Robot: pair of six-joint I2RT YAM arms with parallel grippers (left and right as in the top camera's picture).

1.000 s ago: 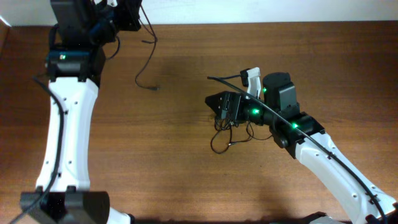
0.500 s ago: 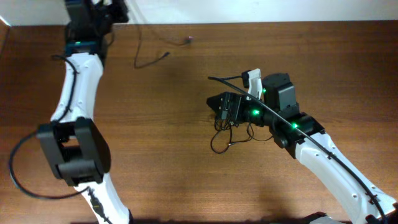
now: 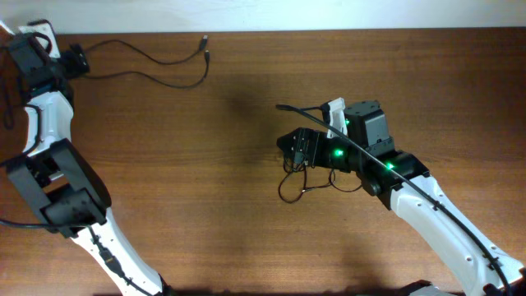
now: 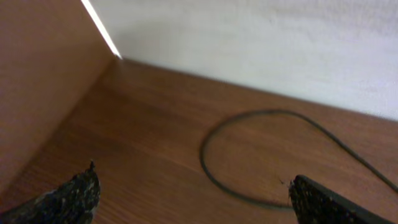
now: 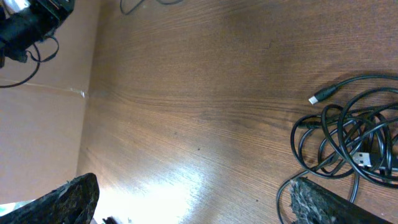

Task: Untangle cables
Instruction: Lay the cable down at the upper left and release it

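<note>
1. Wooden desk (image 3: 205,222): one loose cable (image 4: 203,155) lies along the far edge; the tangle (image 5: 348,143) sits right of centre.
2. Right gripper (image 5: 193,199), open-jawed and empty, hovers over it.
3. Left gripper (image 4: 196,190), also spread empty, far-left corner.

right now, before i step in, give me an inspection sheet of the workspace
surface: brown wooden table
job's things: one loose cable lying wavy at the far left; tangled cable bundle by the right arm
clutter: nothing seen
grippers: left gripper jaws open, empty; right gripper jaws open, empty
cables: thick black arm cable along the right arm
surroundings: white wall behind the table
</note>
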